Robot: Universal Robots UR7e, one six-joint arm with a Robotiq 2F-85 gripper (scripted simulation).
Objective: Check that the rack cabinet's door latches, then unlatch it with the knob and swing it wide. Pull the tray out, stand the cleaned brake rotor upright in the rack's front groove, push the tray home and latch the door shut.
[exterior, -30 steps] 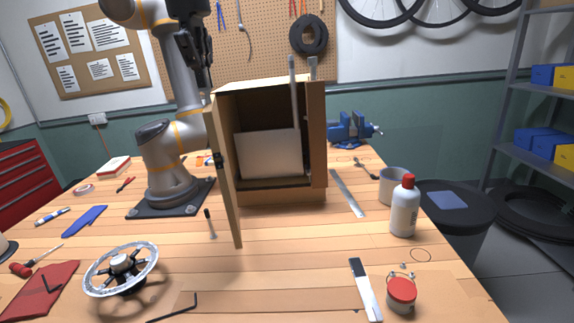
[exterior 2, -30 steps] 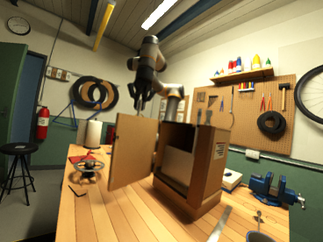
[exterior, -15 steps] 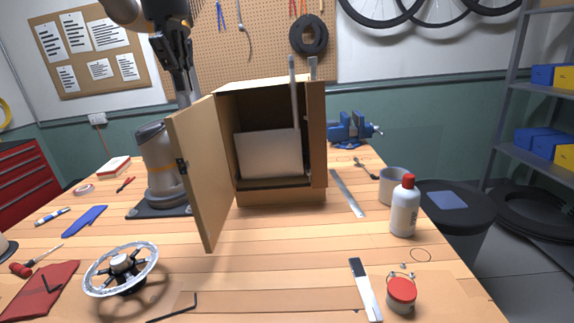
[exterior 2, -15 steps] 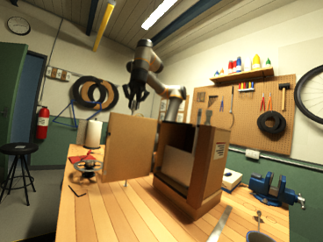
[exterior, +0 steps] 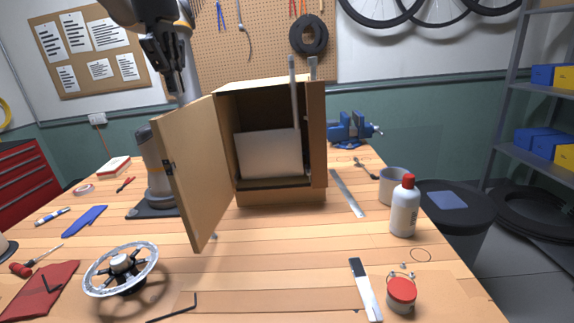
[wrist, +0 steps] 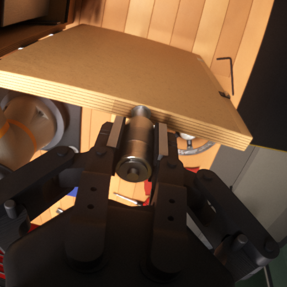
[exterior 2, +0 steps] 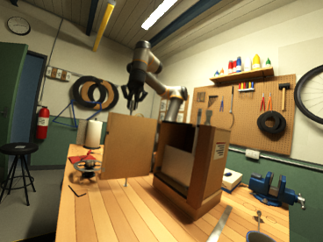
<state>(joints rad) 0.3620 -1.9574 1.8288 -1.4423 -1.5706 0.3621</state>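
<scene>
The rack cabinet's door (exterior: pixel 193 172) stands swung wide to the left of the open wooden cabinet (exterior: pixel 273 140), and its metal knob (wrist: pixel 136 143) at the door's top edge is clamped in my closed gripper (wrist: pixel 137 135), which hangs above the door. Inside the cabinet a pale tray panel (exterior: pixel 268 152) sits pushed in. The brake rotor (exterior: pixel 120 268), a silver spoked disc, lies flat on the bench near the front left corner, well away from my gripper.
The arm's base (exterior: pixel 154 176) stands just behind the open door. A white bottle (exterior: pixel 404 211), a grey cup (exterior: pixel 392 185), a steel ruler (exterior: pixel 346 193) and a blue vice (exterior: pixel 349 128) sit to the cabinet's right. A red cloth (exterior: pixel 36 289) and hex keys lie near the rotor.
</scene>
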